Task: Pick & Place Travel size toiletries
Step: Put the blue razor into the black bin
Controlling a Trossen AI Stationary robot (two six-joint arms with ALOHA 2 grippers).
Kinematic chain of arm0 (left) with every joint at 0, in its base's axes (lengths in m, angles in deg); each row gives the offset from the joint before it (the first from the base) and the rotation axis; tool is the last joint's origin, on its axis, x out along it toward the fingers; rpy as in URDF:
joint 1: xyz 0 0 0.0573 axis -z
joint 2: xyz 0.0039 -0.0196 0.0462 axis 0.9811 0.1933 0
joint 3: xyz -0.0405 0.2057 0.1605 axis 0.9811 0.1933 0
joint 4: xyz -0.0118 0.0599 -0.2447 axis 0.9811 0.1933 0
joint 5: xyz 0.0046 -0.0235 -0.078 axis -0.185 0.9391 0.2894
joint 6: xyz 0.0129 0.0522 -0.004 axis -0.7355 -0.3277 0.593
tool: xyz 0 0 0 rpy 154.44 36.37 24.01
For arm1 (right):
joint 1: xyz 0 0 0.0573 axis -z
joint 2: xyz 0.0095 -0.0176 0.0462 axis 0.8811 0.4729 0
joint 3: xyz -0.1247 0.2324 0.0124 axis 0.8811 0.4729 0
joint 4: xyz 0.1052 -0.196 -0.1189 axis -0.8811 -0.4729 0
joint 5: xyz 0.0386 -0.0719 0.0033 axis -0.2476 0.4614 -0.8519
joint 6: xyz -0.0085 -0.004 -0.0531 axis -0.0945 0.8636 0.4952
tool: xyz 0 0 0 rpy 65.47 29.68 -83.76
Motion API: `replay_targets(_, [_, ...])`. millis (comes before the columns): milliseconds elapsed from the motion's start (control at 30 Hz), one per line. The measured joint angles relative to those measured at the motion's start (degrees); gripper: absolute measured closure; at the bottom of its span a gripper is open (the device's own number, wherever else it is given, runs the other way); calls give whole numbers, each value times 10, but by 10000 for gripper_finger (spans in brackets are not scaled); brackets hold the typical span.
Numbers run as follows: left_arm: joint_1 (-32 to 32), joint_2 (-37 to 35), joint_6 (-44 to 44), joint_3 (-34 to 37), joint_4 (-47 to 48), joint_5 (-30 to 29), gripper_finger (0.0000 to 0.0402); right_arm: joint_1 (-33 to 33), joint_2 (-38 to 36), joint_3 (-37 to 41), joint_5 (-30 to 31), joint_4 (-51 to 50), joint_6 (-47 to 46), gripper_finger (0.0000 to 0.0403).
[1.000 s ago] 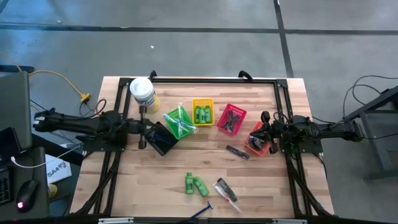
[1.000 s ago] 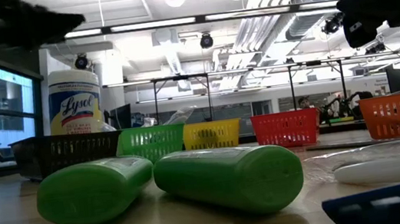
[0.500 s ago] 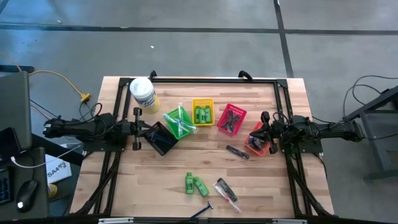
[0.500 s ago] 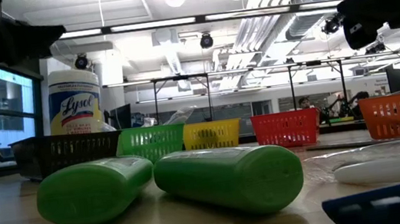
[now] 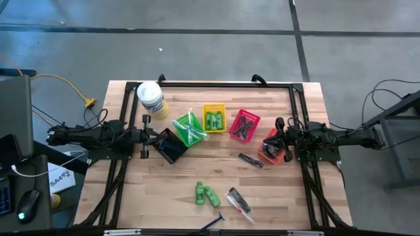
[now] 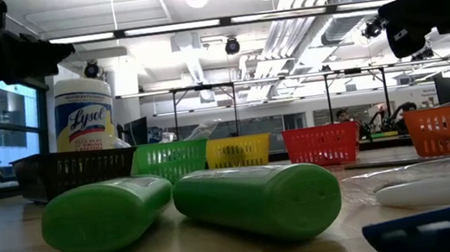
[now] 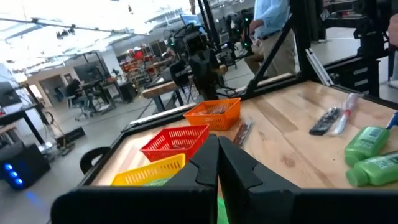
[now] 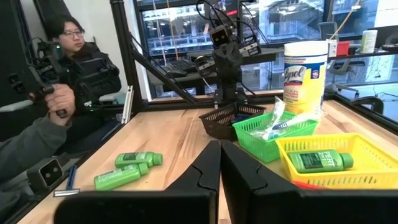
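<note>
Wooden counter filling the middle of the high view, black frame around it. White Lysol wipes tub at upper left of the counter. Row of small baskets across the upper middle: black basket, green basket with clear tubes lying diagonally, yellow basket with green mini bottles upright in the frame, long axis top to bottom, red basket with black combs crossed, orange basket at right.

Loose on the counter, lower middle: two green mini bottles side by side, the left one's long axis top to bottom, the right one's running upper left to lower right; clear packet with dark contents slanted the same way just right of them; blue-handled razor at the bottom edge, slanted; dark comb below the red basket, near the orange one.

Left gripper at the black basket's left side, pressed together, holding nothing. Right gripper over the orange basket, pressed together, empty.
</note>
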Motion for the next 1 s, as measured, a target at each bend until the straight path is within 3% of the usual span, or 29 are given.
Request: replay_targets(1000, [0, 0, 42, 2, 34, -15, 401, 0, 0, 0, 4, -33, -1, 398])
